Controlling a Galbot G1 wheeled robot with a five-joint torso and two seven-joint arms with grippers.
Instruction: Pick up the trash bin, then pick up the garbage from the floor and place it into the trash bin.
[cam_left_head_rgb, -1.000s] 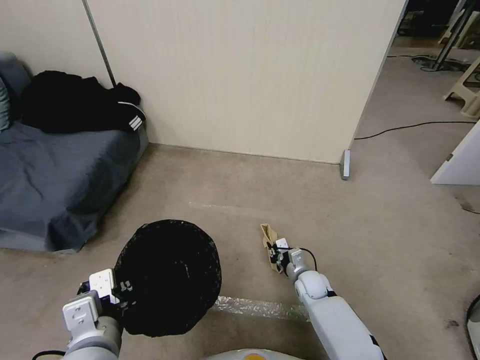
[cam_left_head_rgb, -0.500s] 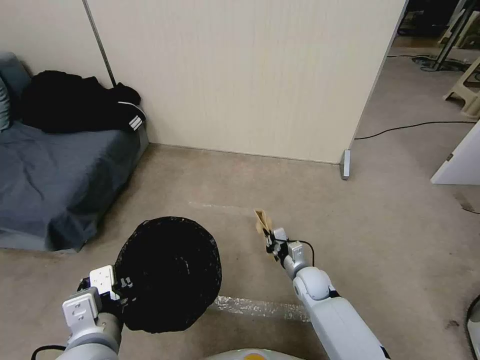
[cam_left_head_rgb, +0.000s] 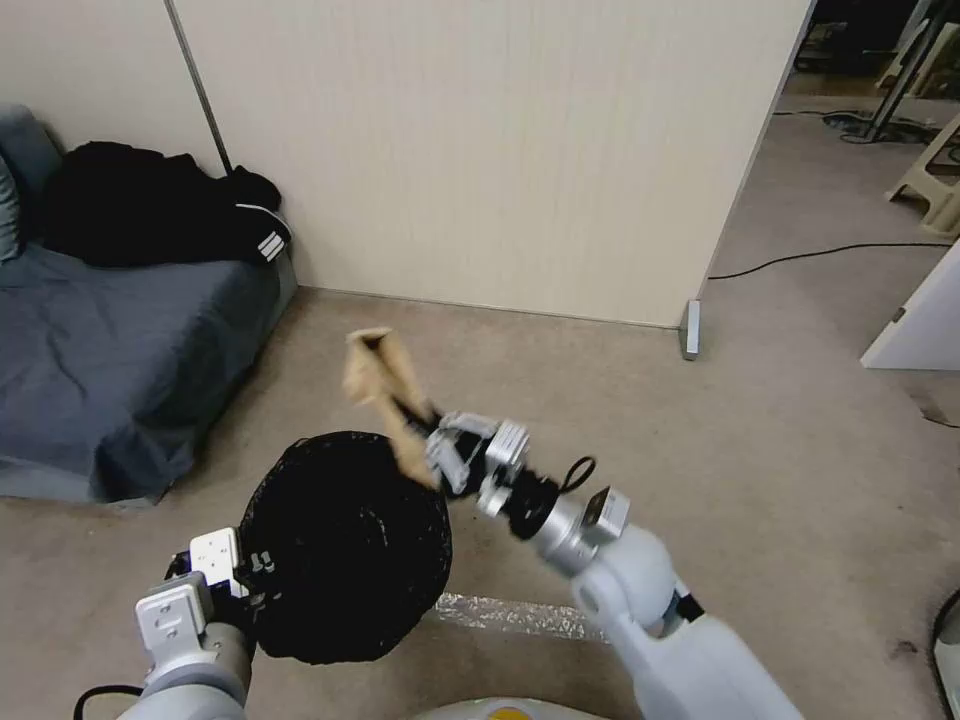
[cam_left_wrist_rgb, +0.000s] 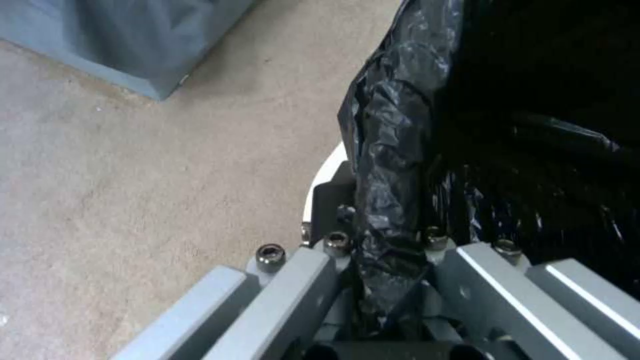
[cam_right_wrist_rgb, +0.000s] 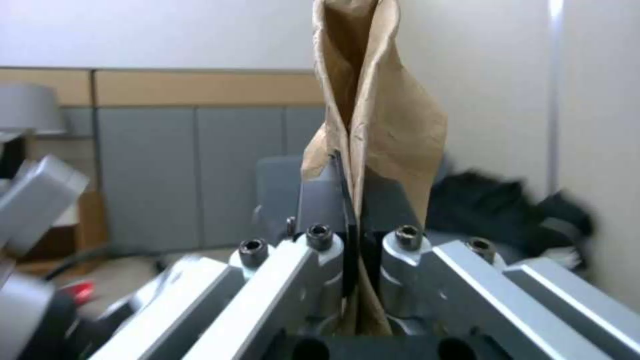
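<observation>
The right pincer (cam_left_head_rgb: 425, 450) is closed on a crumpled brown paper wrapper (cam_left_head_rgb: 385, 385) and holds it in the air, just beside the far rim of the small round trash bin with a crinkly black plastic liner bag (cam_left_head_rgb: 345, 545). In the right wrist view, the wrapper (cam_right_wrist_rgb: 370, 125) is pinched flat between the two fingers (cam_right_wrist_rgb: 320, 250) and most of its length stands out beyond them.

The left pincer (cam_left_wrist_rgb: 387, 255) is clamped on the folded edge of the black liner (cam_left_wrist_rgb: 387, 150), with a little of the bin's white wall just beside it, and so it carries the bin off the beige carpet floor (cam_left_head_rgb: 600, 400).

I think the main risk is the release place. Much of the wrapper seems to stand outside the rim, so if it is let go here it may fall on the floor or catch on the edge. Also, the left grip is mostly on thin bag material; this could slip or tear, and then the bin would tilt or drop.
</observation>
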